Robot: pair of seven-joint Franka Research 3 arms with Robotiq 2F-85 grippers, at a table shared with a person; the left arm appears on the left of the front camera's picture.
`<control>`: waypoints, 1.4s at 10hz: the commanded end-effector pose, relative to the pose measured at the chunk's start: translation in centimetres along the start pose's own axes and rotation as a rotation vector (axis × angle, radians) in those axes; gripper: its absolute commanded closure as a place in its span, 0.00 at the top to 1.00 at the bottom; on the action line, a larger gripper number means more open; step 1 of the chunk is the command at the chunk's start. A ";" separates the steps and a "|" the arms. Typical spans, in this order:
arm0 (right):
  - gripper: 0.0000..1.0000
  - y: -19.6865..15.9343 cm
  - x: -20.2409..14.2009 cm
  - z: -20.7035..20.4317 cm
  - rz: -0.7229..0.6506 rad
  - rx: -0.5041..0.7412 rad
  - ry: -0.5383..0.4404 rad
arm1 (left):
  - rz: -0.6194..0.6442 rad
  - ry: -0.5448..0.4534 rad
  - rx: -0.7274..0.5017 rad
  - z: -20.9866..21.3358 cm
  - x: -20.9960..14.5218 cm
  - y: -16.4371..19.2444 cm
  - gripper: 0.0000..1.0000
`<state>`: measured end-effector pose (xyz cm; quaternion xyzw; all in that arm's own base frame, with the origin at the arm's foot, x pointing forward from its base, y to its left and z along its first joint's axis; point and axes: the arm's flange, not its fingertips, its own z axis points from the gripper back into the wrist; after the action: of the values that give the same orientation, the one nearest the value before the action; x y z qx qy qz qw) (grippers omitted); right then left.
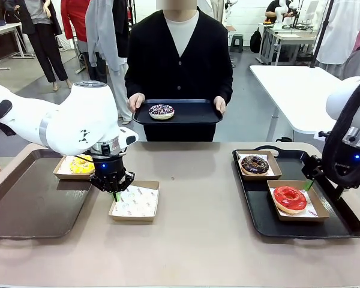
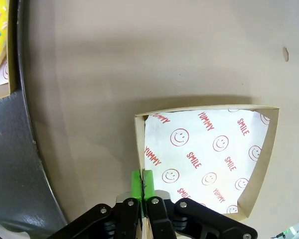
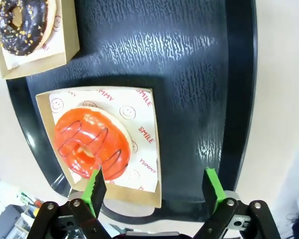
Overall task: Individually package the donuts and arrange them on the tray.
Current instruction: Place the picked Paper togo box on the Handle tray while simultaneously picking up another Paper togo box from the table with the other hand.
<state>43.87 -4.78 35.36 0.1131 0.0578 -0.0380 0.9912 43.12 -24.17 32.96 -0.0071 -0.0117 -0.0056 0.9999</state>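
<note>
Front view shows the left claw (image 1: 116, 193) pinched on the wall of an empty paper box (image 1: 135, 201) on the worktop (image 1: 192, 240), probably to steady it for the sprinkled donut (image 1: 161, 111) on the person's tray (image 1: 198, 114). Right claw (image 3: 154, 191) hovers wide apart above the red donut (image 3: 92, 144), with free space around.
</note>
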 end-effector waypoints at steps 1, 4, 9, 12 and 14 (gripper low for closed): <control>1.00 -0.8 -3.3 1.9 0.042 0.081 -0.013 | 0.026 -0.007 -0.004 1.3 0.0 -0.1 0.00; 1.00 -3.7 -9.3 6.8 0.201 0.423 -0.063 | -0.001 -0.043 0.006 7.3 -0.2 0.5 0.00; 1.00 -14.0 -10.9 11.6 0.205 0.892 -0.173 | -0.022 -0.102 -0.038 17.2 1.9 0.2 0.00; 1.00 -19.8 -7.9 11.5 0.177 1.077 -0.138 | -0.018 -0.109 -0.020 19.8 3.2 -0.8 0.00; 1.00 -21.7 -5.1 11.2 0.261 1.097 -0.118 | -0.012 -0.089 -0.006 20.1 4.5 -1.4 0.00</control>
<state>36.11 -26.07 41.78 0.6127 -0.0392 0.0177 0.7891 46.11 -24.98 52.79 -0.0248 -0.0649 -0.0166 0.9974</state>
